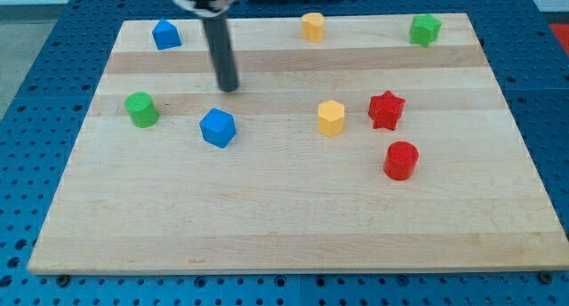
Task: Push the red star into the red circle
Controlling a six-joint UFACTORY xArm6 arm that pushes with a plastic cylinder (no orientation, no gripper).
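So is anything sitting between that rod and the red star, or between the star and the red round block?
Between the red star and the red circle nothing stands; they sit close, the circle just below. My tip is far to the view's left, and the yellow block lies roughly on the straight line to the star, so I would likely go around it.

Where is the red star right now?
The red star sits on the view's right half of the board, just above the red circle and right of a yellow block.

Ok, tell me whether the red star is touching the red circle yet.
Apart. The camera view shows bare wood between the red star and the red circle, which sits just below it. My tip is far to the view's left.
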